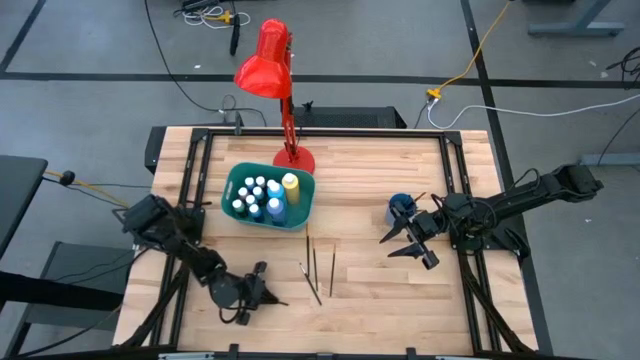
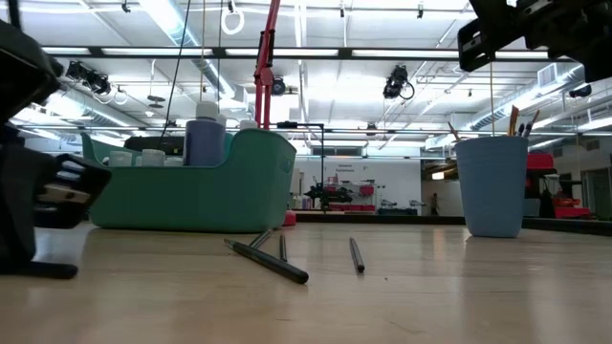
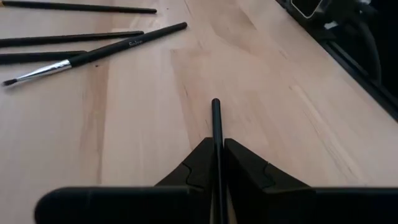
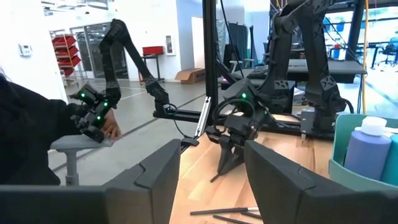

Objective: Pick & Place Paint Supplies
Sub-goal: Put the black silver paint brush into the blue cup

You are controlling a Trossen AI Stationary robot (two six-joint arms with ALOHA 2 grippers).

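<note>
Pinching a thin brush [image 3: 216, 134] — left gripper [image 3: 216, 163], fingers clamped.

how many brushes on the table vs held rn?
4 thin dark-handled brushes lie loose mid-table in front of the teal plastic bin; 1 more is pinched in the left claw. Others stand in the small blue cup, count unclear.

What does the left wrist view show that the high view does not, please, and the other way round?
Only the left wrist view shows the left gripper shut on a thin dark brush, and a loose brush's silver ferrule and bristle tip.

Only the high view shows the teal bin of white-capped paint bottles, the taller yellow bottle, the blue cup, the red lamp and the open right gripper.

Both show the wooden table and loose brushes.
</note>
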